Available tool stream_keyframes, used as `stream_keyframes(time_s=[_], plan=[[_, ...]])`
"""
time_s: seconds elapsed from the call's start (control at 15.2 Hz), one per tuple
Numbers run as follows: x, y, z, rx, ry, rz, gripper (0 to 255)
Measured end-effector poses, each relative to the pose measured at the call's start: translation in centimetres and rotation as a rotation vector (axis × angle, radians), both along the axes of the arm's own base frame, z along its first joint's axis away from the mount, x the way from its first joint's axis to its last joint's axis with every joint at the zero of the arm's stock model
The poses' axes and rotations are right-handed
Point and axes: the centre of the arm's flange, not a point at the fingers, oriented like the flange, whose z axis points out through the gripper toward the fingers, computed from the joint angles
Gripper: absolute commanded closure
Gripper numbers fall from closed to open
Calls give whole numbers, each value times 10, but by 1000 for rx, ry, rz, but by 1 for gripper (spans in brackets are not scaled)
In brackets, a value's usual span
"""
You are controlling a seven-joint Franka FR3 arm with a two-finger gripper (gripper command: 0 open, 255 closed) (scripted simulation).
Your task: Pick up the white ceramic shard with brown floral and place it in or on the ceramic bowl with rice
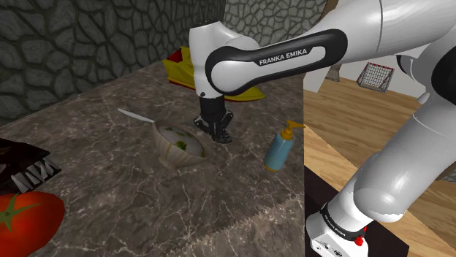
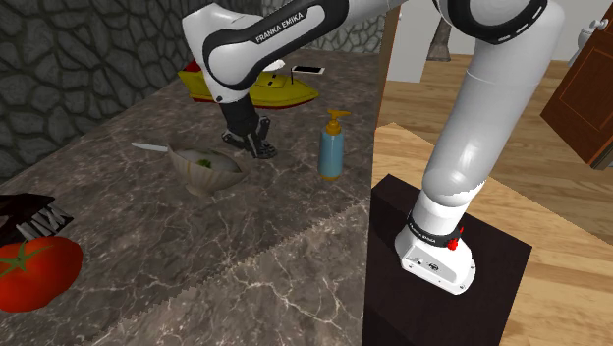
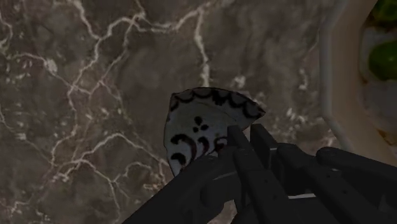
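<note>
A white shard [image 3: 197, 124] with a dark floral pattern lies against the brown marbled counter [image 3: 95, 95]. My gripper [image 3: 249, 135] has its two black fingers closed tightly together over one edge of the shard, which hides that part. In the shoulder view the gripper [image 1: 218, 135] hangs low over the counter, just beside the pale bowl [image 1: 179, 146] of rice and green bits. The second exterior view has the same gripper [image 2: 260, 149] close to the bowl [image 2: 204, 169]. The bowl's rim [image 3: 331, 83] also curves past the fingers in the wrist view.
A blue spray bottle [image 1: 278, 150] stands near the counter's edge. A yellow toy boat [image 1: 181, 71] sits at the back against the stone wall. A white utensil [image 1: 136, 115] lies behind the bowl. A large tomato [image 1: 25, 219] and a black object [image 1: 22, 164] are at the near left.
</note>
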Motion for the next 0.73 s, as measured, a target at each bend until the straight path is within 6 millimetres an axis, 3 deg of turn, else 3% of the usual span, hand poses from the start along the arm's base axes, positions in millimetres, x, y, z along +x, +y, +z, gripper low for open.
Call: stream_keyframes(time_s=[0.26,0.33,0.46,0.73], plan=[[0,0,-1,0,1,0,255],[0,0,-1,0,1,0,0],[-4,-6,3,16,0,-1,0],[-24,-35,28,117,-6,2,0]])
